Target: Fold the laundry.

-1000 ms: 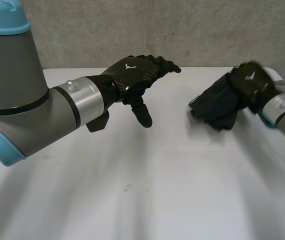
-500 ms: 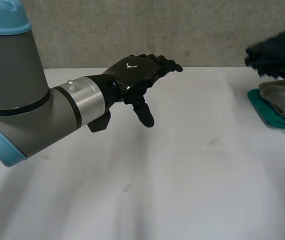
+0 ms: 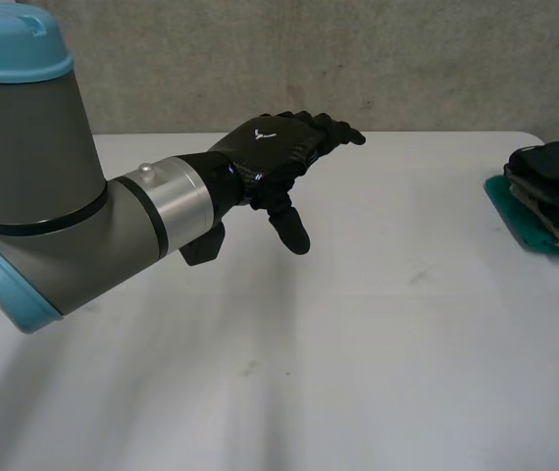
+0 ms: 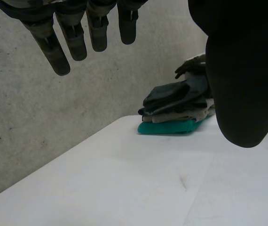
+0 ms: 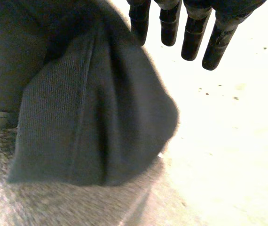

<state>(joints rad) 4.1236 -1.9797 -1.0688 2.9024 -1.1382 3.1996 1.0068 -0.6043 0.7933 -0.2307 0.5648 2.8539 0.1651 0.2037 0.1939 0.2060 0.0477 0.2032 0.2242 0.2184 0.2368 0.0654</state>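
The white counter (image 3: pixel 358 343) is seen smooth and flat, with wide open room across its middle and near side. The left arm (image 3: pixel 54 216) is held above it. The stack (image 3: pixel 549 201) of folded laundry is set by the counter's right edge: a teal cloth (image 4: pixel 169 127) at the bottom, a fuzzy grey cloth (image 5: pixel 54 202) over it, and a ribbed dark cloth (image 5: pixel 77 117) on top. The left hand (image 3: pixel 275 147) is spread well apart from the stack, fingers straight, nothing held. The right hand (image 5: pixel 193 33) is held straight-fingered just beside the dark cloth, gripping nothing.
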